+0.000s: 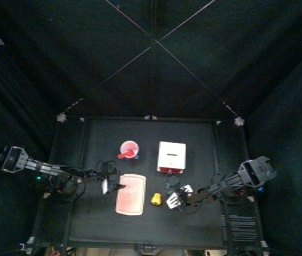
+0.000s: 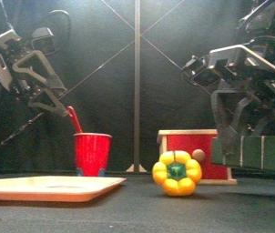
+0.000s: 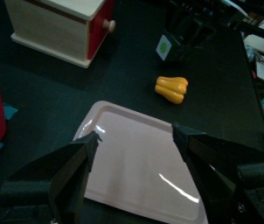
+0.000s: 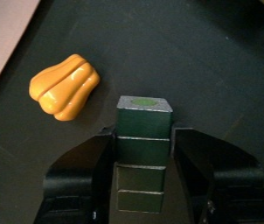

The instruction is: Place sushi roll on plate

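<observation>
The pale-pink plate (image 1: 131, 193) lies at the table's front left; it also shows in the front view (image 2: 49, 187) and in the left wrist view (image 3: 128, 131). My right gripper (image 4: 142, 149) is shut on a dark green block with a green top (image 4: 144, 118), which looks like the sushi roll. It holds the roll low over the table, right of the plate (image 1: 178, 200). A yellow-orange pepper-shaped chunk (image 4: 62, 86) lies on the table between the roll and the plate (image 2: 177, 173). My left gripper (image 3: 132, 175) is open and empty above the plate's left edge.
A red cup (image 1: 128, 150) stands behind the plate. A white box with a red edge (image 1: 173, 157) stands behind the yellow chunk; it also shows in the front view (image 2: 187, 155). Black curtains close in the table.
</observation>
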Motion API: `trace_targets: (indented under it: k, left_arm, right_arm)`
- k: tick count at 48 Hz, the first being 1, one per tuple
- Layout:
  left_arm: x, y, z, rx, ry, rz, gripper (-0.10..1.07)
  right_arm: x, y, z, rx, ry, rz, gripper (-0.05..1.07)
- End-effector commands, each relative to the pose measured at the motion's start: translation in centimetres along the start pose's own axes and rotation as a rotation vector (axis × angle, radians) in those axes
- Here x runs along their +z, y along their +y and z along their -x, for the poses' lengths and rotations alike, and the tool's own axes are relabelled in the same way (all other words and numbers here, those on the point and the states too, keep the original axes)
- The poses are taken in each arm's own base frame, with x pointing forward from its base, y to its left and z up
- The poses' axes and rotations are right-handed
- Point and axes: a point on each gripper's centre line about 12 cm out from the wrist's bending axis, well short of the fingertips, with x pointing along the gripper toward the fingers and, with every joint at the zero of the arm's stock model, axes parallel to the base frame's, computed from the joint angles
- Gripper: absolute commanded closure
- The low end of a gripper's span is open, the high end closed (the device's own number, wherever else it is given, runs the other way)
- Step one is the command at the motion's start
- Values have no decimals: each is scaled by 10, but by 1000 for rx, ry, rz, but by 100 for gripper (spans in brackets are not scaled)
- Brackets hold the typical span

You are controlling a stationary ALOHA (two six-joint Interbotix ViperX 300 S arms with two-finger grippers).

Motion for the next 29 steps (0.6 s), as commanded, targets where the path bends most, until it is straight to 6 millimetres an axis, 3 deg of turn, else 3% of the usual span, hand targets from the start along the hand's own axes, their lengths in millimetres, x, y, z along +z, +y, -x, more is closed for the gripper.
trace_targets:
  k: [1, 16, 29]
  left_arm:
    - [9, -2, 0, -5, -29, -3, -2]
    - [8, 0, 1, -3, -32, -20, -2]
    - [8, 0, 1, -2, -32, -18, -2]
  right_arm:
    - [16, 15, 18, 97, -41, -11, 42]
    - [50, 49, 32, 366, -120, 14, 42]
    - [76, 76, 17, 660, -113, 3, 42]
